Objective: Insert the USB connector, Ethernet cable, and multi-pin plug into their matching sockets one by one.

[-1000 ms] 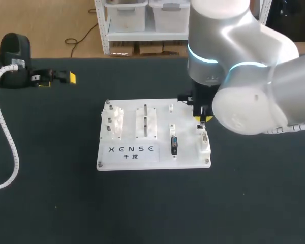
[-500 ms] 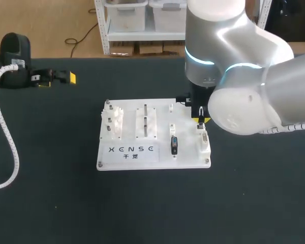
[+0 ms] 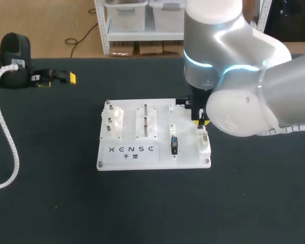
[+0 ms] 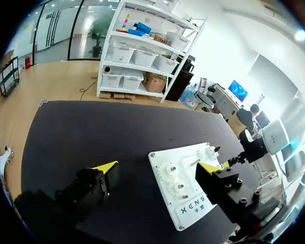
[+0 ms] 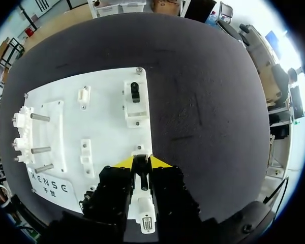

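Currently in hand, as judged: one insertion at the right edge of the board (image 3: 157, 161). Which of the three plugs it is cannot be told.

Item, left gripper (image 3: 58, 80): parked over the table (image 3: 51, 193), well to the left of the board. Its jaws are wide apart and it holds nothing. It is judged to have no part in this step.

Item, right gripper (image 5: 141, 161): down on the board, jaws drawn close on a slim dark plug (image 5: 141, 173), one finger on each side. The plug sits at the far end of a white socket block (image 5: 145, 216), which runs back under the gripper's body. Whether the plug is fully seated is hidden by the fingers.

Next move, as judged: press straight along the fingers until the plug bottoms. Then part the jaws and lift clear without dragging sideways.

Other items, placed from the right gripper:
- Gear pegs (image 3: 114, 122): farthest to its left.
- Centre block (image 3: 145, 123): to its left, nearer than the pegs, carrying steel pins.
- Clip (image 3: 171, 107): small and white, near on its left and slightly ahead.
- Holder (image 3: 173, 131): just beside its left finger, carrying a black connector (image 3: 174, 145), likely the USB one.
- Second block (image 5: 134, 104): straight ahead of the fingers at the board's far corner, with a black insert.

In the way: the second block ahead and the holder on the left leave little room, so a level sweep either way risks a knock. From above, the right arm's bulk hides that far corner.
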`<action>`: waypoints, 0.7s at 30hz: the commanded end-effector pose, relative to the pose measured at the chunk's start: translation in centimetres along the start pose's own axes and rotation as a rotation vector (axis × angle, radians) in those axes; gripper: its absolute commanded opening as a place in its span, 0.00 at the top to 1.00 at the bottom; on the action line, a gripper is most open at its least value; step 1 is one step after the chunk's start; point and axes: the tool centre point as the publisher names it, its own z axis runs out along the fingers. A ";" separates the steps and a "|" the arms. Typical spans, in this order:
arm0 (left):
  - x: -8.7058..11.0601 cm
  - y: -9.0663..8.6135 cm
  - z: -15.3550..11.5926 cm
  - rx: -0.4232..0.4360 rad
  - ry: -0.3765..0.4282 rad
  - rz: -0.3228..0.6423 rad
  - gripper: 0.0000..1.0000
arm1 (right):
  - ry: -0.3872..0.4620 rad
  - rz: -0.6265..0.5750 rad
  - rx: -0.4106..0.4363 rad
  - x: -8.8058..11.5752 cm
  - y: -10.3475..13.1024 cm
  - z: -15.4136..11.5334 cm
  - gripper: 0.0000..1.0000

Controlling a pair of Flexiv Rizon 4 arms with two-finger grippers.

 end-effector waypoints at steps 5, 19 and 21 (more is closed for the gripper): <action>0.0 0.0 0.0 0.000 0.000 0.000 0.00 | 0.014 0.020 0.027 0.2 0.0 1.7 1.00; 0.0 0.0 0.0 0.000 0.000 0.000 0.00 | -0.055 0.027 0.035 -0.8 -0.3 -1.0 0.00; 0.0 0.0 0.0 0.000 0.000 0.000 0.00 | -0.080 0.018 0.027 -0.9 -0.2 -2.0 0.00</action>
